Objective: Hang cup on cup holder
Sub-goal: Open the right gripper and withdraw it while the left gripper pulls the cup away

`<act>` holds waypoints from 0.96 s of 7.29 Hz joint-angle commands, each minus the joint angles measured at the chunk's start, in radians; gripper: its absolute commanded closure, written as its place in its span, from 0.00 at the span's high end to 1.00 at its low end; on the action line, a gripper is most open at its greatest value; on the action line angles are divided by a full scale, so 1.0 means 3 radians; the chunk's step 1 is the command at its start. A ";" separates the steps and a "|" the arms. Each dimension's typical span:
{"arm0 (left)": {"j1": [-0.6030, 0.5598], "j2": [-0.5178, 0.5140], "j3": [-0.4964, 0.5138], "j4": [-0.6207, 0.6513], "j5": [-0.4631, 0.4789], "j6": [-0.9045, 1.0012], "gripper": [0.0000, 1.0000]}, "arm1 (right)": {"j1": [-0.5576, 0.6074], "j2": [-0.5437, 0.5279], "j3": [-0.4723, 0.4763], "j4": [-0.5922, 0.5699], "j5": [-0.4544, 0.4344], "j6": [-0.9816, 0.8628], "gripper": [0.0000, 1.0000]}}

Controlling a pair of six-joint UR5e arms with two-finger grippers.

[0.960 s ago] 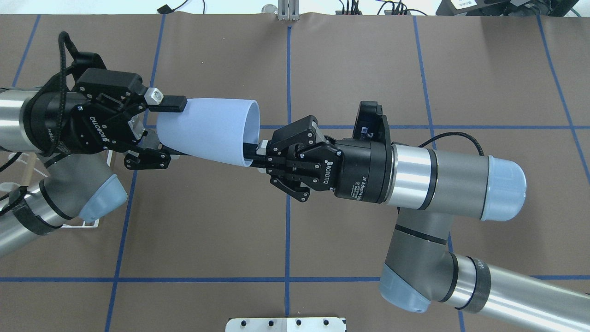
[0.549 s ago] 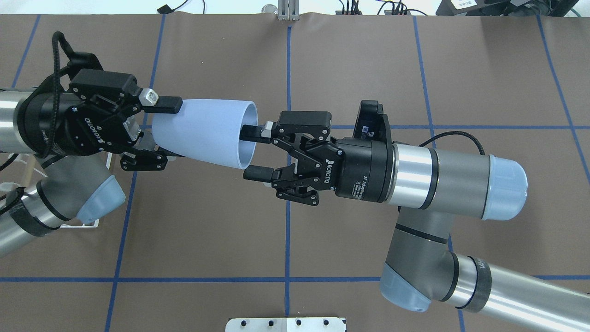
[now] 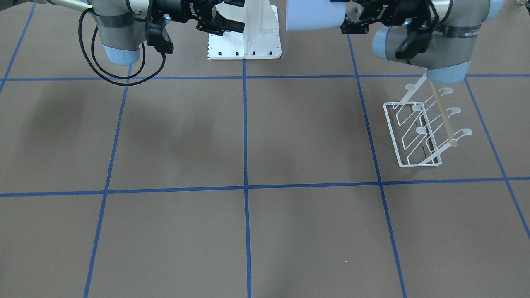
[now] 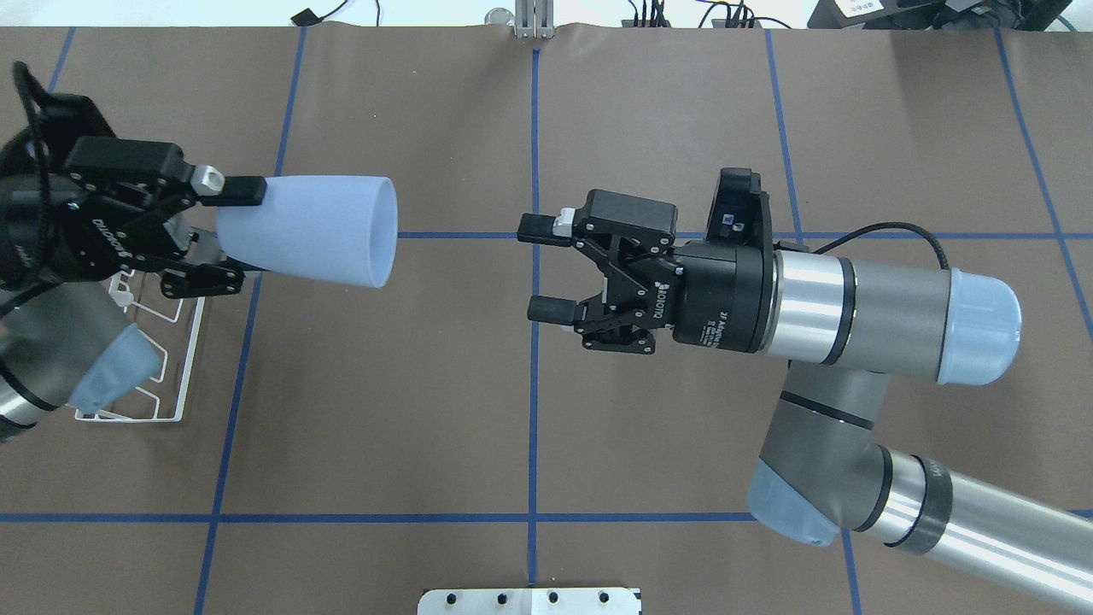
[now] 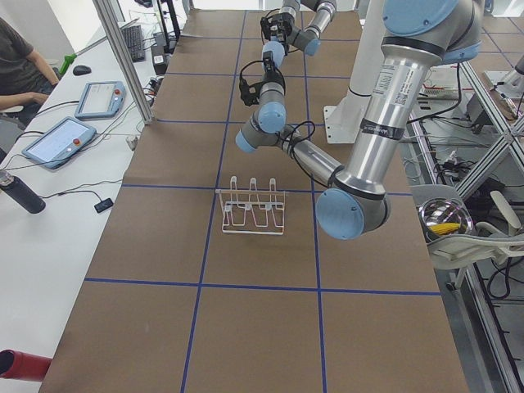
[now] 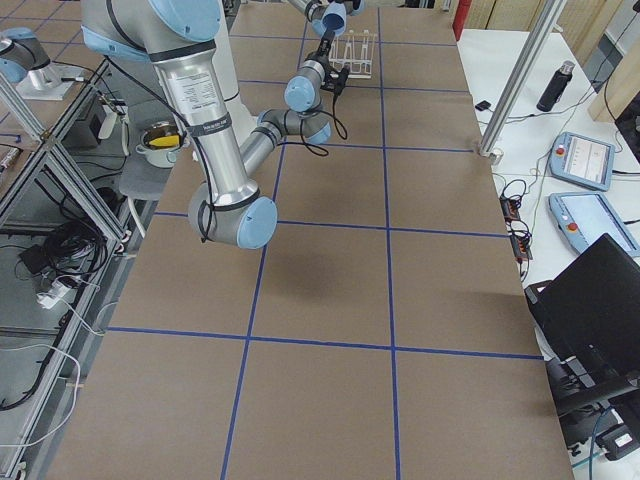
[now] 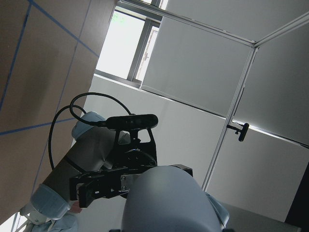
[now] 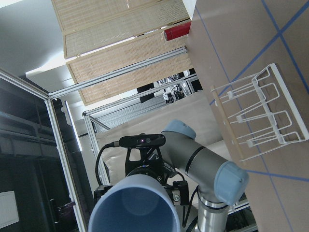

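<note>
The pale blue cup (image 4: 307, 229) lies on its side in the air, rim toward the table's middle. My left gripper (image 4: 243, 233) is shut on its narrow base end. The cup also shows in the front view (image 3: 314, 15) and in the right wrist view (image 8: 133, 205), mouth toward that camera. My right gripper (image 4: 534, 269) is open and empty, well to the right of the rim. The white wire cup holder (image 3: 422, 128) with its wooden rod stands on the table below my left arm. It is partly hidden in the overhead view (image 4: 162, 359).
The white robot base plate (image 3: 244, 37) stands at the table's robot side. Blue tape lines (image 4: 534, 384) cross the brown table cover. An operator (image 5: 16, 65) sits at a side desk with tablets. A metal bowl (image 5: 444, 221) stands off the table.
My right gripper opened, let go of the cup's rim and drew back to the right. My left gripper carried the cup to the left, toward the cup holder.
</note>
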 commanded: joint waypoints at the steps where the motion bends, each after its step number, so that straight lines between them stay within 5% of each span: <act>1: -0.0708 0.0162 -0.0066 0.0645 -0.0575 0.0617 0.00 | 0.0324 -0.0253 -0.0189 -0.0034 0.0307 -0.0609 1.00; 2: -0.0986 0.0146 -0.0158 0.1156 -0.0949 0.1060 0.00 | 0.0548 -0.0320 -0.0342 -0.0100 0.0643 -0.0961 1.00; 4: -0.1391 0.0187 -0.0337 0.1960 -0.1207 0.1655 0.00 | 0.0871 -0.0707 -0.0308 -0.0507 0.0759 -0.1774 1.00; 7: -0.1572 0.0432 -0.0379 0.2697 -0.1306 0.2357 0.00 | 0.1377 -0.1041 -0.0287 -0.1319 0.1130 -0.3077 1.00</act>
